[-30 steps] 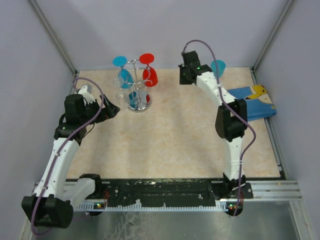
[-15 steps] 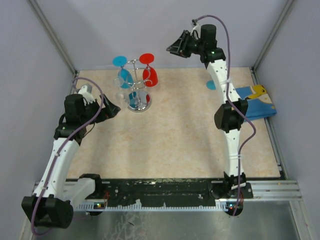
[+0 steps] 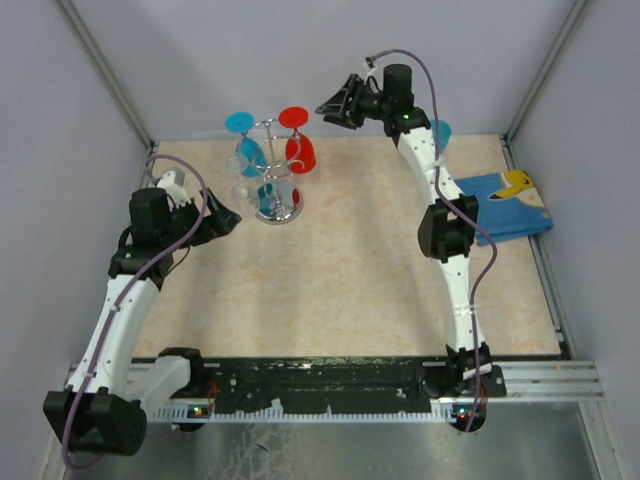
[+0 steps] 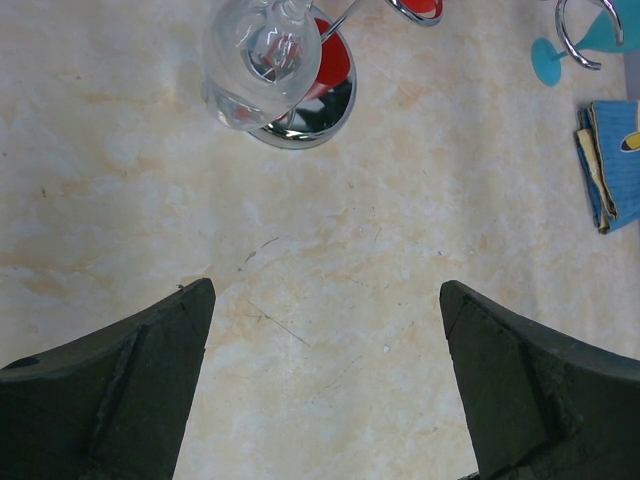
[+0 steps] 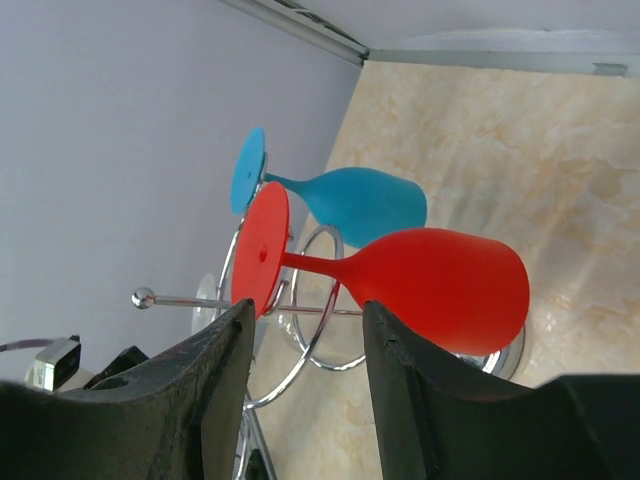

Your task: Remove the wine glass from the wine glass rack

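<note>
The silver wire wine glass rack (image 3: 272,190) stands at the back left of the table. A blue wine glass (image 3: 248,152), a red wine glass (image 3: 299,150) and a clear one (image 3: 241,190) hang on it upside down. My right gripper (image 3: 335,105) is open and empty, raised to the right of the rack's top. In the right wrist view its fingers (image 5: 210,390) frame the red glass (image 5: 430,285), apart from it, with the blue glass (image 5: 352,202) behind. My left gripper (image 3: 226,216) is open and empty, raised beside the rack. The left wrist view shows the clear glass (image 4: 262,55) and the chrome base (image 4: 335,105).
Another blue wine glass (image 3: 440,131) stands on the table at the back right, partly hidden by the right arm; its foot shows in the left wrist view (image 4: 547,62). A folded blue cloth (image 3: 505,205) lies at the right edge. Grey walls enclose the table.
My right gripper has risen from beside the blue glass on the table and swung left toward the top of the rack. The left arm has not moved.
</note>
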